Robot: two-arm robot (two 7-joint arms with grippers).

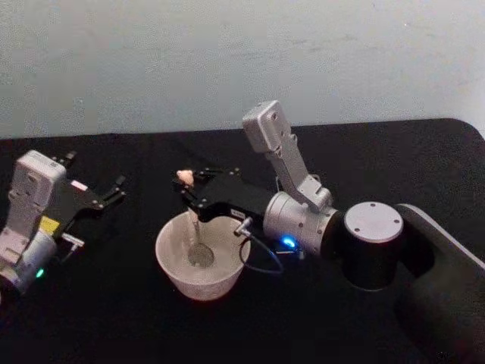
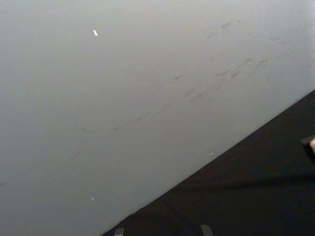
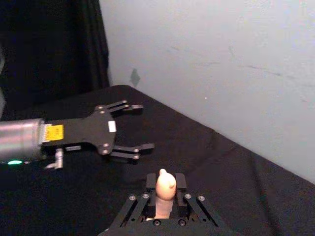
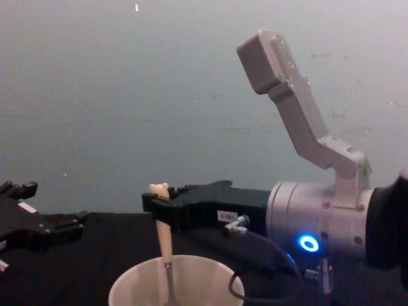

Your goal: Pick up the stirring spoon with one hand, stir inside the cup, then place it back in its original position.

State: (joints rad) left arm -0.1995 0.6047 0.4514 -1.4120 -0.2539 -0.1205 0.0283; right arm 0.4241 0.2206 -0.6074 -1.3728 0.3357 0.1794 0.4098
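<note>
right gripper (image 1: 188, 191) pinches stirring spoon (image 4: 164, 237) upright, bowl down in cup (image 1: 171, 270); left gripper (image 3: 142, 126), aside, spread wide

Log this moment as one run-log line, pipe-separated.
right gripper: shut on stirring spoon | spoon bowl: inside cup | left gripper: open, parked left of cup | stage: stir, spoon not returned

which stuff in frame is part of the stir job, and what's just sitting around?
In the job:
spoon, standing in the cup
cup
right claw, shut on the spoon handle

Sitting around:
left claw, open, idle at the left
table
wall
</note>
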